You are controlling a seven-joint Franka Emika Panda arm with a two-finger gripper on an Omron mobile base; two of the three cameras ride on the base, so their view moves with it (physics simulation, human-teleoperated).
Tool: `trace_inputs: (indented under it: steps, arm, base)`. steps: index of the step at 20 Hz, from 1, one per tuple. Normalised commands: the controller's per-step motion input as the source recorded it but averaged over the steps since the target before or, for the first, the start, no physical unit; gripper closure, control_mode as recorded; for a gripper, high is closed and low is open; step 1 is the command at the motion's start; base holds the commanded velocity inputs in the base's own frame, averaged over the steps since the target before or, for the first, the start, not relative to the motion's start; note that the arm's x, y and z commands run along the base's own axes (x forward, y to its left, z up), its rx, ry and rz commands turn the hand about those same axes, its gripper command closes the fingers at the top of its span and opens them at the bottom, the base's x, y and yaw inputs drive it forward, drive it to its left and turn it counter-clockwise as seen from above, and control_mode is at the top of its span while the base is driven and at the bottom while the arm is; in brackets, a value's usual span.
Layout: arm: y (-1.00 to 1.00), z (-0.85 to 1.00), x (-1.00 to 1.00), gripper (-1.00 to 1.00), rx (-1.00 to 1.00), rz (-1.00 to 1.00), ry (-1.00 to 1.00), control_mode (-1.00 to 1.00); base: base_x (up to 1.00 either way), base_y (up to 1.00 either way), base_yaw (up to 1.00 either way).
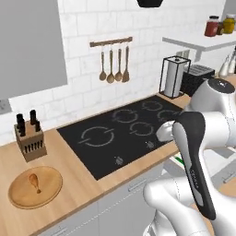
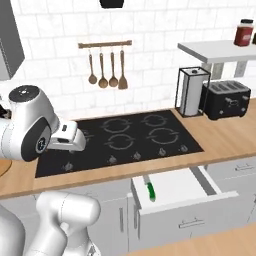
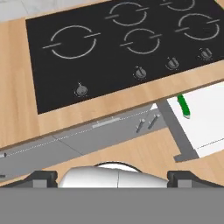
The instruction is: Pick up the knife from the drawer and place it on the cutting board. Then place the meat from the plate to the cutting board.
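right now the green-handled knife (image 2: 149, 190) lies flat in the pulled-out drawer (image 2: 176, 192), the hand (image 3: 112, 177) spread wide, grasping nothing.

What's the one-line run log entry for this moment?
fingers: open, empty | knife: lying in open drawer | meat: on plate | stage: knife not yet picked
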Motion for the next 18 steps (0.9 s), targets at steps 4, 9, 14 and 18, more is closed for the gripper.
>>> trace_inputs:
  steps: [4, 9, 14, 18]
  arm:
    - [0.00, 0.00, 0.00, -1.00, 0.00, 0.00, 0.00, 1.00]
    - [0.00, 0.00, 0.00, -1.00, 0.00, 0.00, 0.00, 1.00]
    - [0.00, 0.00, 0.00, -1.00, 0.00, 0.00, 0.00, 1.00]
    - [0.00, 0.00, 0.00, -1.00, 0.00, 0.00, 0.00, 1.00]
  base:
    - [0.03, 0.00, -0.47]
    - [0.16, 0.00, -0.45]
    - [0.07, 0.11, -0.27]
    - [0.16, 0.41, -0.15]
